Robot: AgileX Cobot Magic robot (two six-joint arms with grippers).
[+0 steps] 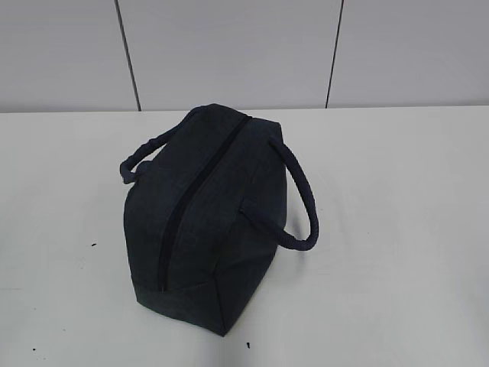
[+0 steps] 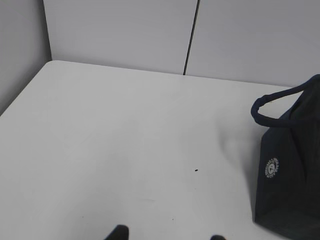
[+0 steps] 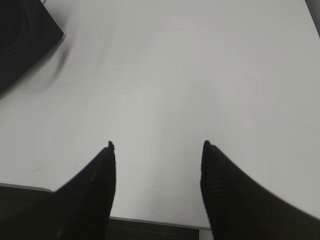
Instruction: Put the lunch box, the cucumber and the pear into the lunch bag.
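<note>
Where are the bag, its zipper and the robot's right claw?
lunch bag [image 1: 206, 260]: exterior view, its near side panel.
zipper [image 1: 191, 195]: exterior view, middle of the closed top seam.
right gripper [image 3: 157, 145]: right wrist view, gap between open fingertips.

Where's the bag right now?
The bag stands alone mid-table in the exterior view, slightly left of centre, zipper shut. It is at the left wrist view's right edge and the right wrist view's top-left corner.

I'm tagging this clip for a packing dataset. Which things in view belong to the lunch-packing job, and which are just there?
Job:
lunch bag, top zipper appears closed
right gripper, open, holding nothing
left gripper, only fingertips show
Lunch box, cucumber and pear: none in view.

Just there:
white table
grey wall panels
</note>
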